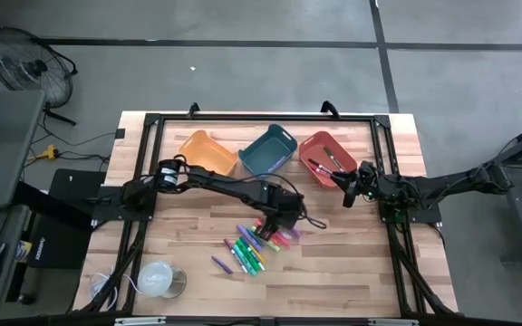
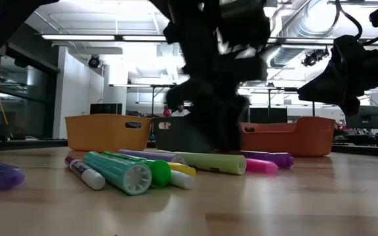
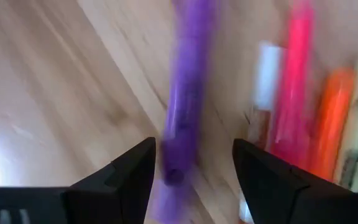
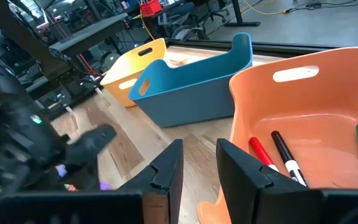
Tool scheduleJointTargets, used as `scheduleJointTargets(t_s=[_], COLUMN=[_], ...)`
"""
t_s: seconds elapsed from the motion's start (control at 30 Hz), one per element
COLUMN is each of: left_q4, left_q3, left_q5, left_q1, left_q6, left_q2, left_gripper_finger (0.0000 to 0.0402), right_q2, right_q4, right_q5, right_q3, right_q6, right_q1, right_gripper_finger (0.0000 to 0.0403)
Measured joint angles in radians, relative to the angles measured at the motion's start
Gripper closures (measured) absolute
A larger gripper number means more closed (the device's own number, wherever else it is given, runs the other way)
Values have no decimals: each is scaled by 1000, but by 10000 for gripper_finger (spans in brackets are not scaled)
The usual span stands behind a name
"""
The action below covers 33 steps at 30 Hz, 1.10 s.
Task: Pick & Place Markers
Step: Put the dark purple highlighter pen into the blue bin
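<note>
The work surface is a light butcher-block wooden table (image 1: 198,272) edged by a black metal frame (image 1: 243,118), standing on a grey floor with a black floor fan (image 1: 27,63) at 10 o'clock; the low view looks past the table into a bright workshop with ceiling light strips and ductwork. Along the 12 o'clock edge stand three plastic bins: an orange-yellow bin (image 1: 207,151), a teal-blue bin (image 1: 268,150) and a red-orange bin (image 1: 324,156) that holds a few pens. The markers (image 1: 256,246), short capped pens in purple, pink, green, yellow and orange, lie scattered near the table centre, toward 6 o'clock. The left gripper (image 3: 194,168) is down over the 3 o'clock end of this scatter, jaws apart with a purple marker (image 3: 185,106) lying between them; contact cannot be determined. The right gripper (image 4: 197,168) hovers at the red-orange bin's 3 o'clock side, jaws narrowly apart and empty. A white round cup-like object (image 1: 157,279) sits at 7 o'clock. The left wrist view is blurred, and the arm hides the pile's centre in the low view. No label text is legible.
</note>
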Motion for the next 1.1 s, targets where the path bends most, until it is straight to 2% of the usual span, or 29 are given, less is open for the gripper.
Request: scheduleJointTargets(t_s=[0.13,0.47,0.6,0.9,1.1], left_q4=[54,41,36,32,35], left_q3=[8,7,6,5,5], left_q5=[-7,-39,-47,-27,-35], left_q1=[0,2,10,18,19], left_q6=[-4,-7,-39,-115,-166], left_q2=[28,27,28,28,29], left_gripper_finger=[191,195,226,339,348], right_q2=[0,-1,-1,0,-1], right_q4=[1,0,0,0,0], right_q5=[0,0,0,0,0], right_q3=[0,0,0,0,0], right_q6=[0,0,0,0,0], right_q1=[0,0,0,0,0], right_gripper_finger=[318,318,318,318,318])
